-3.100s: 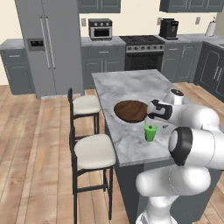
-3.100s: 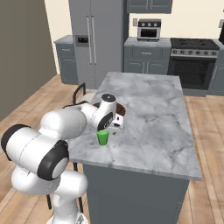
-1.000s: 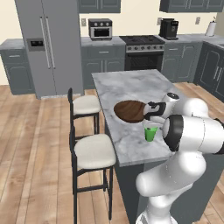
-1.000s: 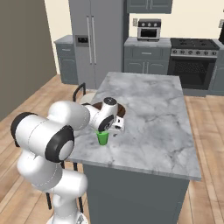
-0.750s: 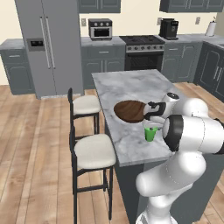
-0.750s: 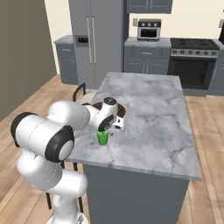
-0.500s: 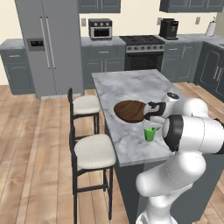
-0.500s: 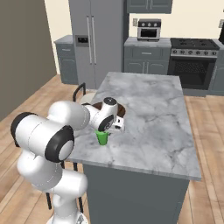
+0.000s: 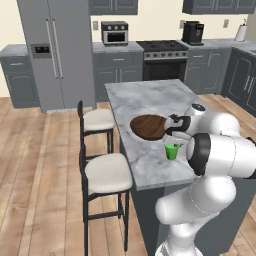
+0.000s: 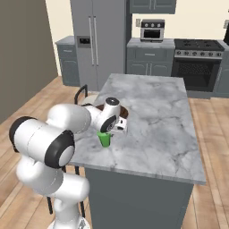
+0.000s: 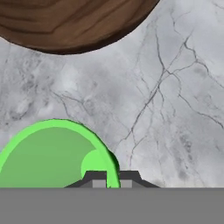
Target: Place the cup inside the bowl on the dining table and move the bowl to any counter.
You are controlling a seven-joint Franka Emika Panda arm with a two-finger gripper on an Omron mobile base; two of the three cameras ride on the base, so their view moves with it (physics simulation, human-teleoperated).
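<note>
Green cup (image 9: 172, 151) hangs slightly tilted from the fingers just above the marble desk (image 9: 145, 100), near its front edge and just beside the wooden bowl (image 9: 149, 127), not yet in it. The hand (image 11: 112, 179) sits low over the cup, its two fingertips (image 11: 97, 178) pinched together on the cup's rim wall. So the pickup step looks underway. Next comes a straight lift further clear of the desk, then a short carry over the bowl's middle before letting go.

Cup (image 11: 57, 155) and bowl (image 11: 74, 22) in hand view — both cut off by picture edges.
</note>
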